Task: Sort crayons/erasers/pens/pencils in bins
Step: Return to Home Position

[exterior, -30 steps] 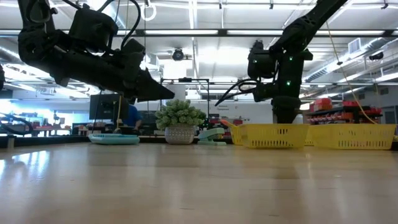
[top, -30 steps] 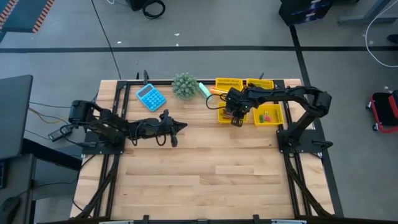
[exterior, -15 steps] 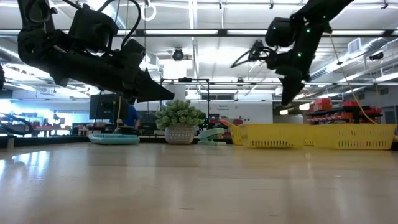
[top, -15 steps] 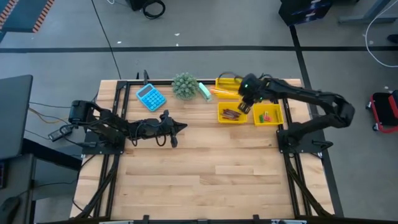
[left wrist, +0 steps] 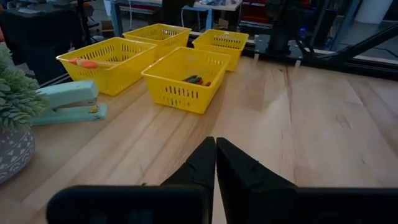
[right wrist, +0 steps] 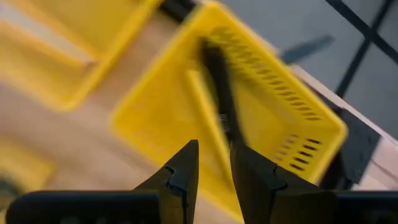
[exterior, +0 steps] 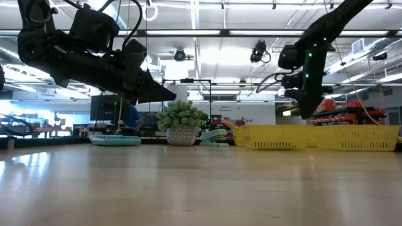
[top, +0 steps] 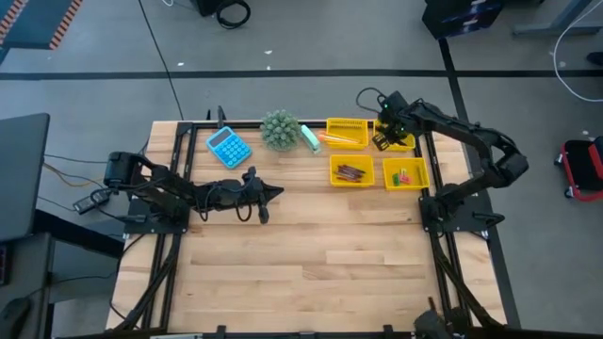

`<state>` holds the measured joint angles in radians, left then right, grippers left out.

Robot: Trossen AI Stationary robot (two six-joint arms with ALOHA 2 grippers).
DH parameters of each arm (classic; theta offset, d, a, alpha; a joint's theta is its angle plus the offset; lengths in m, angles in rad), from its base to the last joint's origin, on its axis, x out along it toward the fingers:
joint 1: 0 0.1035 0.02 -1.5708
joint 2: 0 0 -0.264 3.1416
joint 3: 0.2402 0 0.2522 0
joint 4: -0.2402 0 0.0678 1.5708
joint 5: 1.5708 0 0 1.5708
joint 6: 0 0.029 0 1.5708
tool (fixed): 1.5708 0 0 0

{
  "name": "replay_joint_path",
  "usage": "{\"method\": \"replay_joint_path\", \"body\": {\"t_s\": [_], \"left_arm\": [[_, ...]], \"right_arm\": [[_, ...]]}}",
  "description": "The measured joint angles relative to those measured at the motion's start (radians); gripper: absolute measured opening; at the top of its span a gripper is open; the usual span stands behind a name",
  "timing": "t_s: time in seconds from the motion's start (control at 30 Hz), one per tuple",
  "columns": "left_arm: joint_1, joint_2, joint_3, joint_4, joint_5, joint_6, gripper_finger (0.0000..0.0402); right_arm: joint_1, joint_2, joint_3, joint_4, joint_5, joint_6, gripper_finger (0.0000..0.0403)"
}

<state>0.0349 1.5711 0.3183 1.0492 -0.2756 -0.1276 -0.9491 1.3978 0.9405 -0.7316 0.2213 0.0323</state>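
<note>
Four yellow bins stand at the table's far right. The far left bin [top: 346, 133] holds orange pencils. The near left bin [top: 350, 172] holds reddish-brown crayons, and the near right bin [top: 405, 175] holds small erasers. My right gripper [top: 382, 141] hangs over the far right bin [top: 403, 132], its fingers [right wrist: 186, 163] part open. My left gripper [top: 278, 192] is shut and empty, held above the table left of the bins; it also shows in its own wrist view [left wrist: 216, 149]. My right gripper holds nothing between its two fingers. The fingers point down from above. A thin dark pen lies below the fingertips in the far right bin [right wrist: 292, 118]. The picture is blurred.
A blue calculator [top: 228, 146], a potted green plant [top: 280, 129] and a pale green stapler [top: 311, 137] stand along the far edge, left of the bins. The wide wooden tabletop [top: 311, 254] stretches toward the near edge.
My right gripper has risen out of the near left bin, then gone toward the table's far edge and a little right, and now hangs over the far right bin. It has turned about on the way. The left arm has kept still.
</note>
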Motion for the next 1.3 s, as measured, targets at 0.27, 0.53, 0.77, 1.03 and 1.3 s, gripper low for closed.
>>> {"method": "replay_joint_path", "body": {"t_s": [0.27, 0.53, 0.77, 1.03, 1.3], "left_arm": [[-0.006, 0.000, 0.000, 0.000, 0.000, -0.008, 0.0012], [-0.006, 0.000, 0.000, -0.001, 0.000, -0.008, 0.0023], [-0.006, 0.000, 0.000, -0.001, 0.000, 0.001, 0.0012], [0.009, 0.000, 0.000, 0.000, 0.000, 0.008, 0.0020], [0.011, 0.000, 0.000, 0.000, -0.001, -0.007, 0.0022]], "right_arm": [[-0.109, 0.063, 0.000, 0.051, -0.056, 0.050, 0.0099], [-0.108, 0.144, 0.000, 0.088, -0.049, 0.048, 0.0099], [-0.086, 0.128, 0.000, 0.136, -0.055, -0.009, 0.0099], [0.069, -0.089, 0.000, 0.113, -0.083, 0.036, 0.0099], [0.405, -0.337, -0.143, 0.067, -0.084, 0.250, 0.0099]]}}
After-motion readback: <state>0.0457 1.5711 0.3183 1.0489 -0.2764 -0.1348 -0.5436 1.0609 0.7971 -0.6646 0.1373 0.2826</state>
